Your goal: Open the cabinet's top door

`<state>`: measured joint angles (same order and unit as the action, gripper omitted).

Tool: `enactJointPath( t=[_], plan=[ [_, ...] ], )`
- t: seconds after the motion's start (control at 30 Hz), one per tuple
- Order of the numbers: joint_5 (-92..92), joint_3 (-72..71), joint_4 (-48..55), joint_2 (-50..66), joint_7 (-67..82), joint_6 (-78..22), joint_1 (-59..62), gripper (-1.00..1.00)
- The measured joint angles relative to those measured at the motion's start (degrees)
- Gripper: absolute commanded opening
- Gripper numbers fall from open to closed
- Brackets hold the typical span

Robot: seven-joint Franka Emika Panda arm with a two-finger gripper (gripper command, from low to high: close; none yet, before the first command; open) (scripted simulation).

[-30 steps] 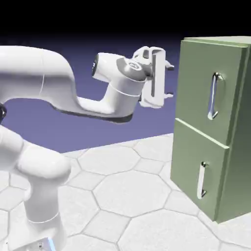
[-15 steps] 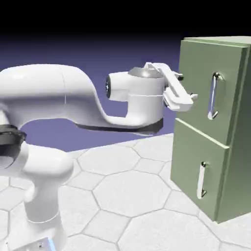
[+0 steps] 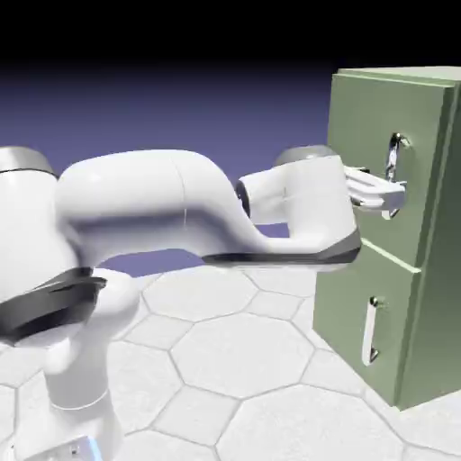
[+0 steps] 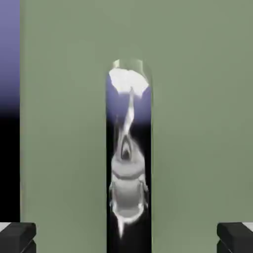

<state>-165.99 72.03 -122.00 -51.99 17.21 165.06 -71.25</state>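
The white two-finger gripper (image 4: 126, 238) had swung towards four o'clock in the exterior view, up to the long, vertical silver bar handle (image 3: 393, 158). Its fingers were spread wide, gripping nothing, one either side of the bar in the hand view. The large, flat sage-green top door (image 3: 360, 122) stood shut at two o'clock, so closing on the handle probably came next.

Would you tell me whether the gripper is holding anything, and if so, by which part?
Nothing is held: the gripper is open, its tips wide apart on either side of the top door's handle.
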Motion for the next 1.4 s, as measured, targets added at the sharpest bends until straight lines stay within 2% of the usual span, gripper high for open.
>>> enactJointPath(
  t=[0.03,0.1,0.47,0.87,1.13,1.4],
  plan=[
    [0.0,0.1,0.1,0.0,0.0,0.0,-0.2,-1.0],
    [0.0,0.1,0.1,0.0,0.0,0.0,-0.2,-1.0],
    [0.3,-17.7,-9.9,14.7,-19.2,-6.7,22.7,-1.0],
    [0.0,-40.4,-12.9,23.1,-35.7,-6.5,47.6,-1.0],
    [17.8,-53.0,-21.1,18.0,-22.4,-11.8,59.0,-1.0],
    [37.7,-64.1,-28.7,11.7,-10.3,-19.9,65.1,-1.0]
  ],
)
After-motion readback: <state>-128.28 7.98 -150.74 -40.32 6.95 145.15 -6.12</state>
